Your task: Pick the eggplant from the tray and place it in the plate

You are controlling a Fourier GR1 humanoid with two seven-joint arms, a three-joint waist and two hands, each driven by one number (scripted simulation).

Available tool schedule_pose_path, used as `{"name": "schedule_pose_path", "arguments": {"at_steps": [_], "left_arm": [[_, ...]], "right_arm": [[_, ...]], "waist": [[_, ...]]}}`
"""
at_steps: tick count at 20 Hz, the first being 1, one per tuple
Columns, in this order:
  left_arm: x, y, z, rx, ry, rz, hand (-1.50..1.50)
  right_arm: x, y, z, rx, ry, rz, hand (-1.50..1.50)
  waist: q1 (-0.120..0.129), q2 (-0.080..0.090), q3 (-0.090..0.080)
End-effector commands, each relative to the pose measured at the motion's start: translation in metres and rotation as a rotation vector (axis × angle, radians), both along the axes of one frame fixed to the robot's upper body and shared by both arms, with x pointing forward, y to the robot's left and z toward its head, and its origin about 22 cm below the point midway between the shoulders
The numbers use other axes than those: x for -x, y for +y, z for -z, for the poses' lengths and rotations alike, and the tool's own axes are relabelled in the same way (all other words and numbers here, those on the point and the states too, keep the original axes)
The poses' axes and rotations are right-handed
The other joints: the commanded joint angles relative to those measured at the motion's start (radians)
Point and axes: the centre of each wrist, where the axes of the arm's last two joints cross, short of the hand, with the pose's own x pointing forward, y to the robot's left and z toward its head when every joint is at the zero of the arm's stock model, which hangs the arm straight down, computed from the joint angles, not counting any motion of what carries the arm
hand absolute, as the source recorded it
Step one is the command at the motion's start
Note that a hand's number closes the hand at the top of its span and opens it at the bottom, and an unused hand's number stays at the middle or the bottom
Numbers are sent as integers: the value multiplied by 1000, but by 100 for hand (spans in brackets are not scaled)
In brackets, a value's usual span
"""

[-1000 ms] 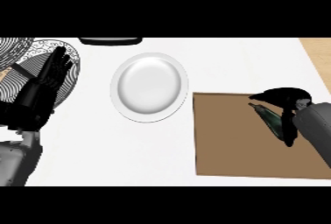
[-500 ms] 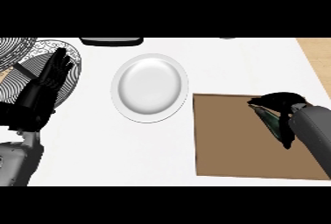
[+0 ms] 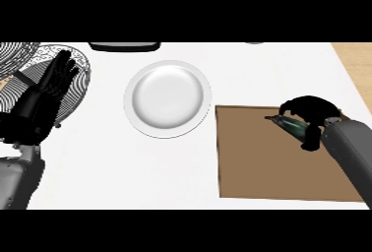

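A dark green eggplant (image 3: 289, 125) lies in the far right part of the brown tray (image 3: 258, 167). My right hand (image 3: 314, 108) sits over it from the right, fingers curled across its top and thumb down at its near side, hiding part of it. The eggplant's left tip and much of its green body show. Whether it still touches the tray cannot be told. The white plate (image 3: 169, 98) stands on the counter just left of the tray with nothing on it. My left hand (image 3: 42, 101) rests open at the far left, fingers pointing up.
A round wire rack (image 3: 73, 83) lies behind my left hand at the far left. A dark object (image 3: 125, 47) sits at the counter's back edge. A wooden surface (image 3: 356, 59) borders the counter at the right.
My right hand has curled round the eggplant, and the eggplant's visible tip has shifted slightly left on the tray. The left hand has not moved.
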Motion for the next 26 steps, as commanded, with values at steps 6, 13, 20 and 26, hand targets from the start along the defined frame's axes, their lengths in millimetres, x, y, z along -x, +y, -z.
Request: {"name": "schedule_pose_path", "arguments": {"at_steps": [6,13,20,26], "left_arm": [[11,19,10,7,47,-114,0],[17,22,7,-1,50,-130,0],[15,22,3,3,25,-97,0],[20,0,12,0,10,-25,0]], "right_arm": [[32,-20,28,67,-289,559,150],[56,51,23,-93,-531,723,150],[92,163,-53,-437,-780,585,150],[147,213,-104,-557,-857,581,150]], "waist": [[-117,-30,10],[-127,-40,8],[-98,-29,9],[-28,0,12]]}}
